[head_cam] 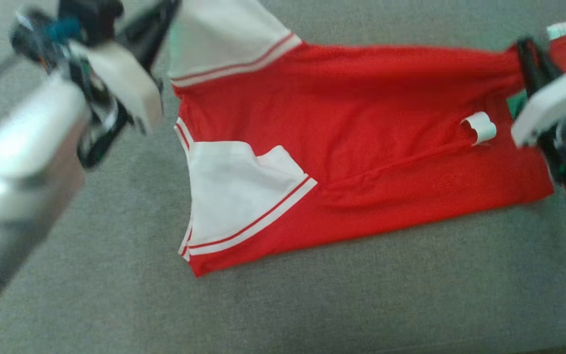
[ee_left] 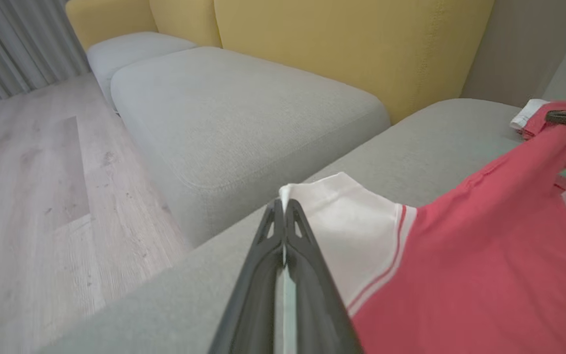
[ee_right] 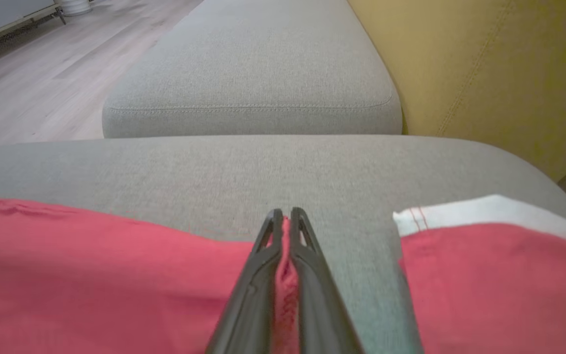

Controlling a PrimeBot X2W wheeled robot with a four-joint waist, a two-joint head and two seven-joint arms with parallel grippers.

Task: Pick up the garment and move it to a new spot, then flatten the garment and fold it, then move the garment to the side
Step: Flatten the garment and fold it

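Now, your red fabric jersey with white striped sleeves (head_cam: pixel 361 147) lies spread on the grey woven sofa cushion (head_cam: pixel 312 305). At its far left, your left gripper (ee_left: pixel 283 204) pinches its white sleeve; at its far right, your right gripper (ee_right: pixel 285 214) clamps the red edge.

Left gripper (ee_left: pixel 283 202) and right gripper (ee_right: pixel 286 214), both pinched closed.

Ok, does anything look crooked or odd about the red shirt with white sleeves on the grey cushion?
Yes: the red shirt with white sleeves isn't lying flat. A diagonal fold ridge crosses its body, and a white label curls up at the ridge's hem end.
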